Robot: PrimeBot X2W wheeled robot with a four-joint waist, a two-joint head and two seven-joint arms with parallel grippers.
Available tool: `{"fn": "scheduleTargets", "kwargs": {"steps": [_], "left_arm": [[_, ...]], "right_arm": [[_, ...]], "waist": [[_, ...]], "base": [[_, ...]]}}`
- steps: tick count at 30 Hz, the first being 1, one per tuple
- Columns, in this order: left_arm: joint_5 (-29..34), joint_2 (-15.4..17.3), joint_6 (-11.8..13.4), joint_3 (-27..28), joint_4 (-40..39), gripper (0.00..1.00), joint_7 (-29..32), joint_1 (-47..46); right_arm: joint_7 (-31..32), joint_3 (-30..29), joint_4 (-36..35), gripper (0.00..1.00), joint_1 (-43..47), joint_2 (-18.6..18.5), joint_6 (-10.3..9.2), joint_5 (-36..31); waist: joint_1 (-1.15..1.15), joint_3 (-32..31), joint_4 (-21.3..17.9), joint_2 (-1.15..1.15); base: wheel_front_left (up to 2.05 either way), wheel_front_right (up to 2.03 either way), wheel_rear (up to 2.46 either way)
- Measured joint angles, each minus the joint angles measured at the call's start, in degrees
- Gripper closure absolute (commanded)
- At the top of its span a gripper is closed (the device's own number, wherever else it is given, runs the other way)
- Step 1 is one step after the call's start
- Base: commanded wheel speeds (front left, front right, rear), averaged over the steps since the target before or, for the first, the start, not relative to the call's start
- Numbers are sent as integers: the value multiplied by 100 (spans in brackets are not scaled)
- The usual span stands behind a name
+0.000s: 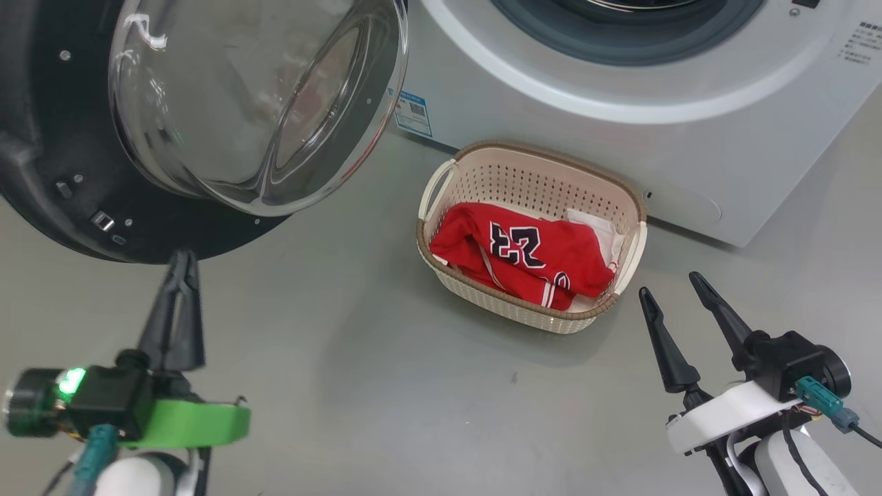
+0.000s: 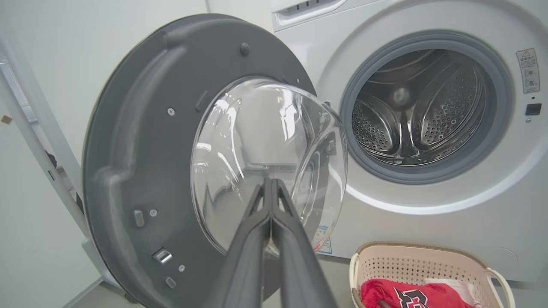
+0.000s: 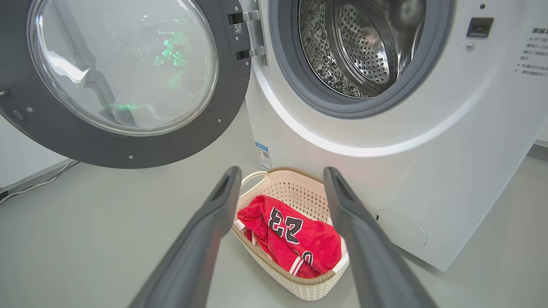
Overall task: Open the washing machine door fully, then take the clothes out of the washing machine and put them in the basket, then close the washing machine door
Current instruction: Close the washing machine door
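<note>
The washing machine [image 1: 620, 131] stands with its door [image 1: 83, 172] swung wide to the left, glass bowl [image 2: 257, 158] bulging toward me. Bare perforated steel lines the drum [image 2: 419, 111]; no clothes show inside it. On the floor in front sits the basket [image 1: 530, 172], holding the clothes [image 1: 524, 255]: a red jersey numbered 23 and a white piece [image 1: 599, 231]. My left gripper [image 1: 182, 258] is shut with nothing in it, tips just below the door's lower rim. At the lower right my right gripper [image 1: 672, 286] stands open and empty beside the basket.
Grey floor [image 1: 358, 358] stretches between the two arms. A pale wall [image 2: 43, 171] and a slanted white frame [image 2: 38, 141] stand left of the door. A blue sticker [image 1: 414, 114] marks the machine's lower front.
</note>
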Motion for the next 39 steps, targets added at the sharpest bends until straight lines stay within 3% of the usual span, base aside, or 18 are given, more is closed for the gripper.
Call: {"fn": "scheduleTargets", "kwargs": {"steps": [10, 17, 20, 23, 27, 31, 39], "left_arm": [[122, 890, -13, 990, -594, 100, -33, -1002], [-365, 1874, -219, 2045, -235, 100, 359, -1522], [-1036, 1881, -266, 2461, 97, 100, 679, -1793], [-1983, 1660, -259, 2966, 597, 100, 1062, -2106], [-2770, 1571, -123, 3599, 1281, 100, 1564, -2328], [-3262, 1582, 2, 4081, 1836, 100, 2002, -2618], [-3763, 1608, 98, 4442, 2618, 100, 2653, -3194]], "right_arm": [[0, 5, -5, 0, -168, -278, 0, -15], [0, 243, -7, 0, -272, -268, 0, -15], [0, 256, -7, 0, -311, -265, 1, -5], [0, 303, 8, 0, -313, -250, 1, 2], [0, 457, 38, 0, -317, -198, 1, 8], [0, 516, 38, 0, -326, -162, 1, 12], [0, 578, 57, 0, -327, -168, 1, 40]], "waist": [[0, 357, 30, 0], [0, 341, -25, 0], [0, 329, -85, 0], [0, 304, -140, 0], [0, 280, -231, 0], [0, 273, -336, 0], [0, 298, -460, 0]], "base": [[0, 0, 0], [0, 0, 0], [0, 0, 0], [0, 0, 0], [0, 0, 0], [0, 0, 0], [0, 0, 0]]}}
